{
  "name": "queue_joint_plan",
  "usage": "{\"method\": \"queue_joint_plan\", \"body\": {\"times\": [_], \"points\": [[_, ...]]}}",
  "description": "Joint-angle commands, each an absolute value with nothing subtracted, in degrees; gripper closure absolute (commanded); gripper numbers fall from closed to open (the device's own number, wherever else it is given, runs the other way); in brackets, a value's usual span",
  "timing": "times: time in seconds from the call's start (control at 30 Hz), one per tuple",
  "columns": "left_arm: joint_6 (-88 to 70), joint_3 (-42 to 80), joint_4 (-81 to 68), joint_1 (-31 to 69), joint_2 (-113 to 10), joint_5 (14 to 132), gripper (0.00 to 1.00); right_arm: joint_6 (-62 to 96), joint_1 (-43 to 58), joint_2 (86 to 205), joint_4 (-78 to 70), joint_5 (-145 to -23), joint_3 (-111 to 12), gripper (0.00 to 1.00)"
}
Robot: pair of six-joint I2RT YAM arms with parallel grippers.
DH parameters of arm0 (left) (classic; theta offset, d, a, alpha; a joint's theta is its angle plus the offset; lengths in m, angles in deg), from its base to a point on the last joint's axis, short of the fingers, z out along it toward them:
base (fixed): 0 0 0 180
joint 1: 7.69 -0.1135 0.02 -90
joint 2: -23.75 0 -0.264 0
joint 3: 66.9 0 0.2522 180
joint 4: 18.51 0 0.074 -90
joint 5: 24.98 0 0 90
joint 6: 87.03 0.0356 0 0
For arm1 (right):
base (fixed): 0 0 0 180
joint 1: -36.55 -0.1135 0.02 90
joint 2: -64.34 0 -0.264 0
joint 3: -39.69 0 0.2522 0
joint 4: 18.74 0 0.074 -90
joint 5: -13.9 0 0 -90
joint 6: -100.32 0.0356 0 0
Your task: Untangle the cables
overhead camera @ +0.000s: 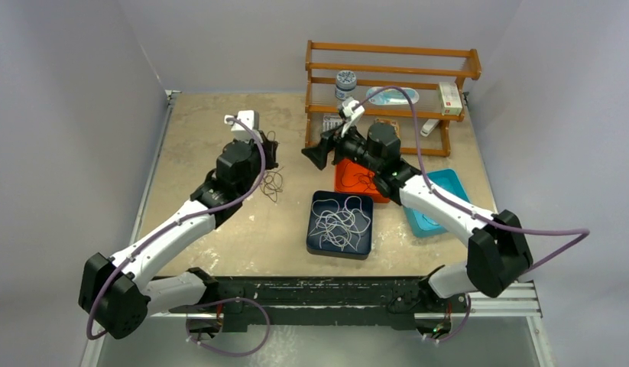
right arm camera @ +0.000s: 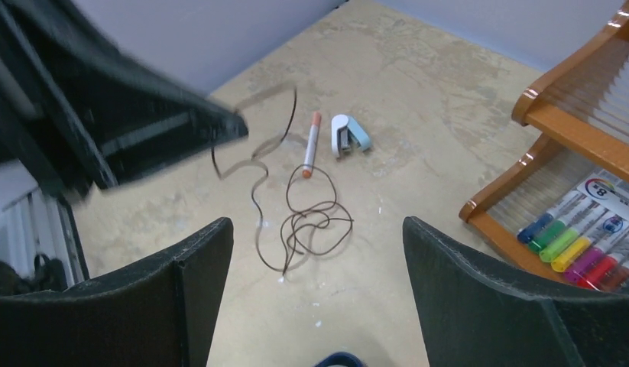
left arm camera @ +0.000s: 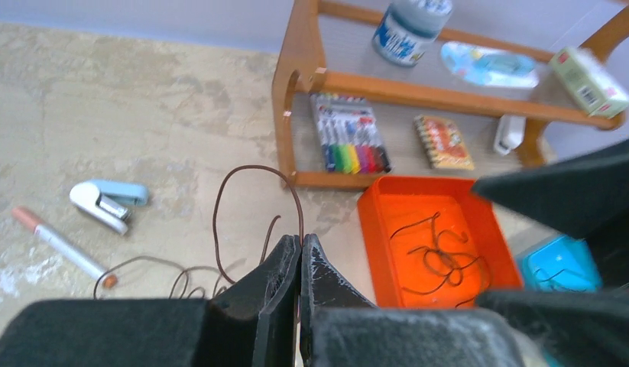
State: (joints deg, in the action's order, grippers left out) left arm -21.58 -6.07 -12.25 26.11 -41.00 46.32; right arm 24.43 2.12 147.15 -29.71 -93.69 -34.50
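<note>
My left gripper [left arm camera: 301,241] is shut on a thin brown cable [left arm camera: 257,166], which loops up from the pinched jaws. The rest of that cable trails down to a curly tangle [right arm camera: 257,229] on the table. From above, the left gripper [overhead camera: 270,155] hangs over this tangle [overhead camera: 273,183]. My right gripper [overhead camera: 314,154] faces it from the right, open, with nothing between its fingers [right arm camera: 319,222]. White cables [overhead camera: 340,222] lie piled in a dark blue tray [overhead camera: 314,200]. A few dark cables [left arm camera: 441,256] lie in an orange tray [left arm camera: 376,252].
A wooden rack [overhead camera: 387,76] at the back holds a jar, boxes and markers [left arm camera: 349,145]. A teal tray [overhead camera: 449,187] sits right of the orange one. A pen [right arm camera: 311,145] and a blue stapler [right arm camera: 349,136] lie on the table beyond the tangle.
</note>
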Motion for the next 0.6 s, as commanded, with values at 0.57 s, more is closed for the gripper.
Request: {"method": "queue_joint_plan", "body": {"times": [0.57], "points": [[-23.3, 14.5, -5.9, 25.9, -41.2, 60.4, 1.0, 16.1, -0.5, 156.3, -59.8, -107.6, -34.1, 0.24]]}}
